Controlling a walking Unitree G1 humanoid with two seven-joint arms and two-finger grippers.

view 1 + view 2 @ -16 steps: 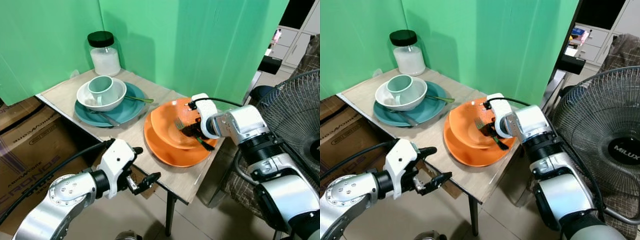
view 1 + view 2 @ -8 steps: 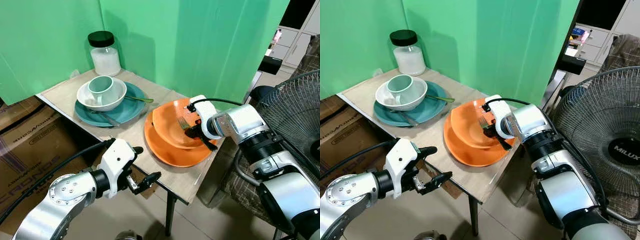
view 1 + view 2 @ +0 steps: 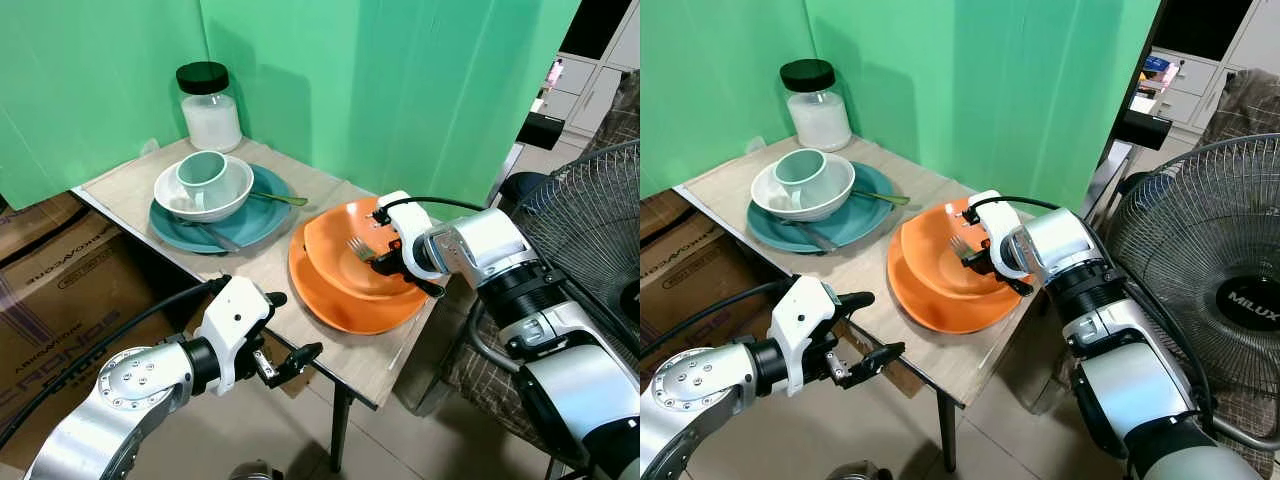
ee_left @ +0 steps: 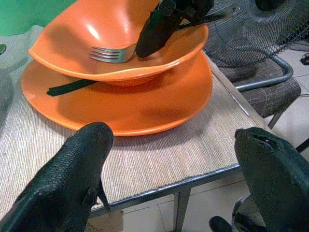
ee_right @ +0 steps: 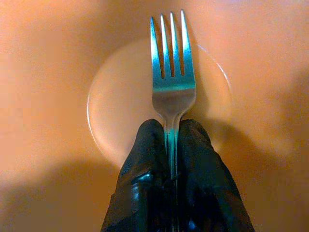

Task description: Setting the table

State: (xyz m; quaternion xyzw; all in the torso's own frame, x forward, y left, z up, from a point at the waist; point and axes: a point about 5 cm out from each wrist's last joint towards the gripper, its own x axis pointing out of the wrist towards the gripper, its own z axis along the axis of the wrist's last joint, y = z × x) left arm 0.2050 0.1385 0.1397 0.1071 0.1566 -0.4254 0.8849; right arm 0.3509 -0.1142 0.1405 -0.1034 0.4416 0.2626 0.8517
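- Since a second ago the right gripper (image 3: 381,262) has kept the fork (image 3: 358,247) at about the same height inside the orange bowl (image 3: 345,240), with the tines toward the bowl's far side.
- The right gripper is clenched on the fork's neck, both black fingers (image 5: 145,159) pressed against it, tines pointing over the bowl's pale centre.
- The orange bowl sits on an orange plate (image 3: 340,305) at the counter (image 3: 270,262) corner nearest the fan (image 3: 590,215).
- The left gripper (image 3: 285,355) hangs just off the counter's near edge, below the orange plate, fingers spread and holding nothing.
- Beyond the orange plate, a teal plate (image 3: 255,215) carries a white bowl (image 3: 232,190) with a pale green cup (image 3: 200,175) in it.
- A black-lidded jar (image 3: 208,105) stands behind the teal plate.
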